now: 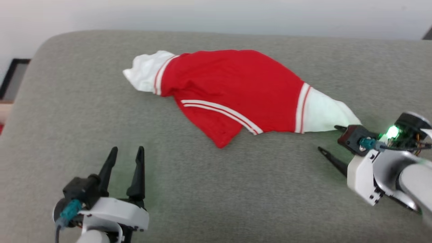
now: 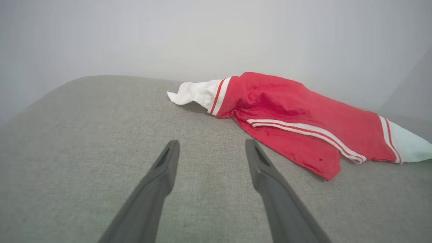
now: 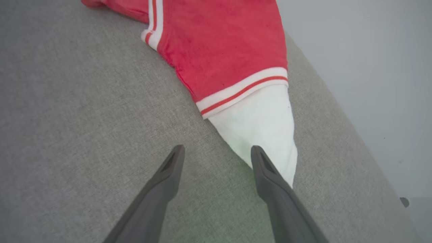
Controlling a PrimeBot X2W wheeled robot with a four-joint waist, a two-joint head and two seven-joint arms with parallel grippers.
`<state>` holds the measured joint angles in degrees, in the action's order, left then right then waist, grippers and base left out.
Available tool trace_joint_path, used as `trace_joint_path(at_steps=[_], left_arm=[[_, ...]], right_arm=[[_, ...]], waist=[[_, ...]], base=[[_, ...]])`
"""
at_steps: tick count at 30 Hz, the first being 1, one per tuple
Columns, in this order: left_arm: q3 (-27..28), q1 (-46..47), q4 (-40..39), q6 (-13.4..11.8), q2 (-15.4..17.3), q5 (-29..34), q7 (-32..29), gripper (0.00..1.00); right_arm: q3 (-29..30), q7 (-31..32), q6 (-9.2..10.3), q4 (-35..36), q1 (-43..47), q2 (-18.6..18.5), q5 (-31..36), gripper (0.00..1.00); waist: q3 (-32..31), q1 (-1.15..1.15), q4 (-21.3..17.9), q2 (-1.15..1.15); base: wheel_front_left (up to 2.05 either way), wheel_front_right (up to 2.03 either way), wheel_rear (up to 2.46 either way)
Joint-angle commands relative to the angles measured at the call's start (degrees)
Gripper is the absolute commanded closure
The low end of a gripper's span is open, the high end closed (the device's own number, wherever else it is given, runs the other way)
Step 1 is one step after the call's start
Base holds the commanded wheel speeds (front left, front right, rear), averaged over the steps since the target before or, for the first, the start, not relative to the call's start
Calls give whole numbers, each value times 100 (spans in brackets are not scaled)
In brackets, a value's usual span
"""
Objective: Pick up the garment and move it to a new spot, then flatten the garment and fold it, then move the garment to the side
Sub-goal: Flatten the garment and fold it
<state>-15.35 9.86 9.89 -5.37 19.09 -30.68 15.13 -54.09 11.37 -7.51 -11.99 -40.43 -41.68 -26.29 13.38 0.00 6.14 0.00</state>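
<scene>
The garment [image 1: 233,84] lies crumpled and stretched sideways on the grey fabric surface [image 1: 74,108]: red cloth, a white panel at each end, thin white double stripes. My left gripper [image 1: 127,149] stands open near the front left, well short of the cloth, with nothing between its fingers. In the left wrist view this gripper [image 2: 212,143] points at bare fabric, with the garment [image 2: 287,108] ahead to the right. My right gripper [image 1: 327,137] is open at the garment's right white tip. In the right wrist view the right gripper [image 3: 217,148] has one finger over the edge of the white panel [image 3: 263,128].
The grey surface has a rounded far-left corner and a far edge against a pale wall [image 1: 236,13]. A dark frame [image 1: 13,72] stands beyond the left edge. In the right wrist view the surface's edge [image 3: 337,111] runs well to the right of the garment's white tip.
</scene>
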Motion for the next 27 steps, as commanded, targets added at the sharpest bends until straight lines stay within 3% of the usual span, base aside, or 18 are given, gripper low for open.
trace_joint_path(at_steps=[1,10,16,18,19,20,23,27], left_arm=[[92,-115,-62,47,-83,125,-2,0],[508,-217,-106,467,-633,641,-1,0],[748,-80,-7,748,-902,887,-1,0],[813,-5,46,849,-944,956,-1,0],[836,31,79,891,-939,1000,-1,0],[862,87,93,942,-909,1048,-1,0],[840,309,169,1103,-702,1200,-1,0],[506,910,347,1253,-66,1385,-84,0]], right_arm=[[-195,42,4,-26,-199,-55,-55,0],[-1555,313,5,-548,-1342,-356,-454,0],[-1923,412,5,-884,-1665,-324,-664,0],[-1962,489,5,-896,-1674,-348,-686,53],[-1970,537,5,-887,-1643,-359,-728,66],[-1974,555,5,-857,-1607,-369,-708,97],[-1977,590,5,-784,-1595,-409,-715,100],[-1981,629,3,-674,-1653,-359,-732,100]], waist=[[76,0,292,0],[312,0,601,0],[538,0,680,0],[590,0,690,0],[610,0,687,0],[630,0,675,0],[682,0,600,0],[754,0,471,0]], base=[[0,0,0],[0,0,0],[0,0,0],[0,0,0],[0,0,0],[0,0,0],[0,0,0],[0,0,0]])
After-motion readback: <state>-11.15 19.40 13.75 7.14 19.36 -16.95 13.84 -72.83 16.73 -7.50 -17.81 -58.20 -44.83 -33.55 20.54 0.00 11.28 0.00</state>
